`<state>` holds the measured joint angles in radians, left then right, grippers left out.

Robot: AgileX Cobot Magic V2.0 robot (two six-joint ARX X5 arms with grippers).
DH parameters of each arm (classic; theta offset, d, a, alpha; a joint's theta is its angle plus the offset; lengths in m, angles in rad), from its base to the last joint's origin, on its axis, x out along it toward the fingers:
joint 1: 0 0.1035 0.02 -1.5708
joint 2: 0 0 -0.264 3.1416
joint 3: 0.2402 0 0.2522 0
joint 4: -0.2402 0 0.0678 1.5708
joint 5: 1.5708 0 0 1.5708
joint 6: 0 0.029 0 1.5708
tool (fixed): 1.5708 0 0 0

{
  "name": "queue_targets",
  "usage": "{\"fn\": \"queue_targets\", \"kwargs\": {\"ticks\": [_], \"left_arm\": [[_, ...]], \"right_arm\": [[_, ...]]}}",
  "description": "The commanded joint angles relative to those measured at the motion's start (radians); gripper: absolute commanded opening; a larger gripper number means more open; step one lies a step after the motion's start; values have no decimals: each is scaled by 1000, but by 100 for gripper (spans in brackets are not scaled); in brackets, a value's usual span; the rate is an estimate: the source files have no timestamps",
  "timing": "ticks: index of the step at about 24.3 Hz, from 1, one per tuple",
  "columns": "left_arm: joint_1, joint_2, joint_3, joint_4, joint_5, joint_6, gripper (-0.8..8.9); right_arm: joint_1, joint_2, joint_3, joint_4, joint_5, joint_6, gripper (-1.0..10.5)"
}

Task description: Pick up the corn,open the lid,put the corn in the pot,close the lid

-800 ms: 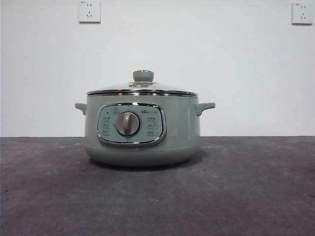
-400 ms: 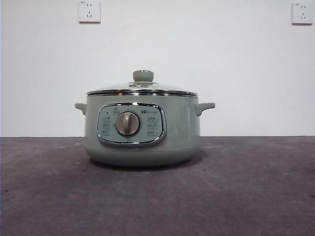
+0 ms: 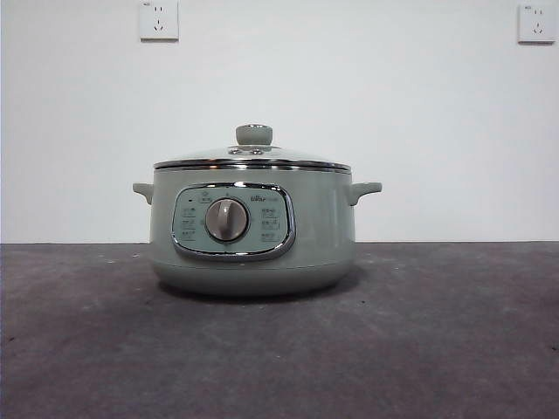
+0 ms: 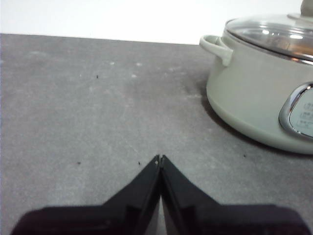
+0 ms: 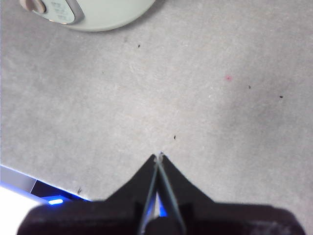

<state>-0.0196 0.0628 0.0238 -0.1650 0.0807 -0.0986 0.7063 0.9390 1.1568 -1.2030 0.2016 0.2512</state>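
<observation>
The sage-green pot [image 3: 253, 231] stands on the dark table in the middle of the front view, its grey dial [image 3: 227, 219] facing the camera. The glass lid [image 3: 253, 160] with its green knob [image 3: 254, 134] sits closed on the pot. The corn is out of view in every frame. My left gripper [image 4: 160, 157] is shut and empty above the bare table, apart from the pot [image 4: 259, 98] and its lid [image 4: 274, 36]. My right gripper [image 5: 158, 156] is shut and empty over the table, with the pot's lower edge [image 5: 93, 14] some way off.
Two wall sockets [image 3: 159, 19] [image 3: 535, 23] sit high on the white wall behind. The grey table [image 3: 419, 349] stretches around the pot. The table's edge and a blue light [image 5: 55, 201] show in the right wrist view.
</observation>
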Motion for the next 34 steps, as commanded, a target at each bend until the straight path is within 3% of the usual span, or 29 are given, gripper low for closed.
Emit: {"fn": "queue_targets", "kwargs": {"ticks": [1,2,3,4,6,8,12,14,16,21,27,34], "left_arm": [[3,14,-11,0,-2,-5,-3],[3,19,-11,0,-2,-5,-3],[3,25,-11,0,-2,-5,-3],[3,30,-11,1,-2,-5,-3],[3,40,-11,-1,-2,-5,-3],[3,45,-11,-2,-2,-5,-3],[3,67,-11,-1,-2,-5,-3],[3,79,-11,-2,-2,-5,-3],[3,87,-10,-5,-2,-5,-3],[3,123,-10,-3,-2,-5,-3],[3,161,-10,3,-2,-5,-3],[3,171,-9,10,1,-5,-3]], "right_arm": [[-23,-31,-13,11,18,7,-16],[-48,-49,-16,17,30,-37,-10],[-87,-71,-29,34,74,-167,2],[-129,-105,-56,66,82,-246,1],[-213,-195,-139,156,74,-320,1],[-303,-294,-257,266,84,-323,1],[-481,-520,-528,470,193,-324,1],[-537,-600,-631,637,239,-331,1],[-577,-672,-716,780,234,-329,1],[-629,-805,-933,975,140,-277,1],[-676,-931,-1131,993,-112,-226,1],[-675,-931,-1141,1023,-116,-228,1]]}}
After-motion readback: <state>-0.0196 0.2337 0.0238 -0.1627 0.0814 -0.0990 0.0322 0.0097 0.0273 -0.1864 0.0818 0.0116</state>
